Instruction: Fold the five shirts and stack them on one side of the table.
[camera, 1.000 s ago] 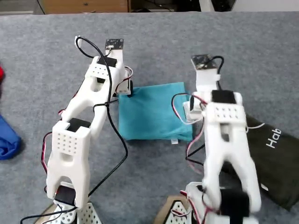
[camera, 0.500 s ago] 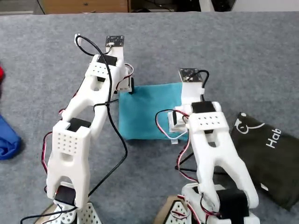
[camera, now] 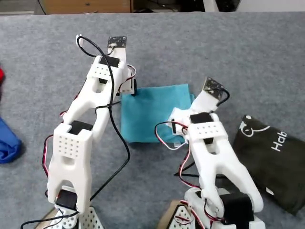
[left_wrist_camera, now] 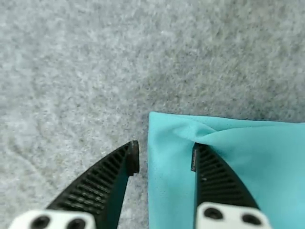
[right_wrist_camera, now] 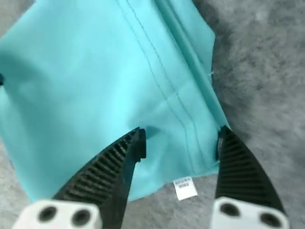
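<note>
Tabletop (camera: 143, 191): grey and kinda carpet-textured, everything sits on it.
Black shirt (camera: 271, 162): near right, a flat folded-ish bundle with white print. It lies just right of the right arm and doesn't touch the teal one.
Right tool (right_wrist_camera: 180, 140): roughly half open with nothing in it. It hangs over the near-right part of the teal shirt, one finger above the cloth and the other right at the stitched side hem. Can't tell if the tips actually touch the fabric.
Label tag (right_wrist_camera: 185, 188): small white tag poking out of the teal shirt's near edge onto the grey.
Teal shirt (camera: 147, 114): middle of the tabletop between the two arms, folded into a rough square and lying flat, with its right side a bit rumpled.
Blue cloth (camera: 7, 140): bunched up at the left edge, well apart from the teal shirt.
Left tool (left_wrist_camera: 164, 157): roughly half open, holding nothing. It straddles the teal shirt's far-left corner, one finger over bare grey just left of the edge and the other over the cloth by a small crease.
Red sliver (camera: 1, 75): left edge, farther back than the blue cloth. Too little showing to say what it is.
Wooden furniture (camera: 86, 5): beyond the tabletop's far edge.
</note>
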Tool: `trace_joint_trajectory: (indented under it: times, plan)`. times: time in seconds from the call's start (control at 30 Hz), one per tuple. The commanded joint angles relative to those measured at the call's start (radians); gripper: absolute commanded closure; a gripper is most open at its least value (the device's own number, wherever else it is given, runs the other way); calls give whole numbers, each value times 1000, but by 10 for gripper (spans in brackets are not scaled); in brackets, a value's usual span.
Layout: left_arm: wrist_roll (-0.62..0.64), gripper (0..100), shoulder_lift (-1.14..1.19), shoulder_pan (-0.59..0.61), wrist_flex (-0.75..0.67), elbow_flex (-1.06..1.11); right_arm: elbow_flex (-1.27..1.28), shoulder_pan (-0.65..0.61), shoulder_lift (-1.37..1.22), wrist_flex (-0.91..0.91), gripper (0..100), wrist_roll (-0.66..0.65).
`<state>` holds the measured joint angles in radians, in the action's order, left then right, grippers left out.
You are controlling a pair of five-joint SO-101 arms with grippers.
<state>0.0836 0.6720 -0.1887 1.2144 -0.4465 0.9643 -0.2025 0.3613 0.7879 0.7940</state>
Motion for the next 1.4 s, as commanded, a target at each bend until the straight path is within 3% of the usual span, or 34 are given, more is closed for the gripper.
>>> trace_joint_trajectory:
  times: [0.0,0.37,0.57,1.0,1.2,1.37]
  plan:
    - [0,809,-15,2,-3,-46,2,-16,-2,-25,750,28]
    - [-11,808,-15,9,-12,-46,-189,41,-2,296,750,32]
    - [-26,809,-13,6,-12,-48,-163,18,-53,212,750,41]
    - [-20,812,-10,8,-18,-48,-320,13,-538,178,753,77]
    - [-26,985,-8,-9,-34,-48,-367,13,-579,241,753,72]
    - [-26,973,-8,-23,-34,-46,-367,13,-582,241,753,32]
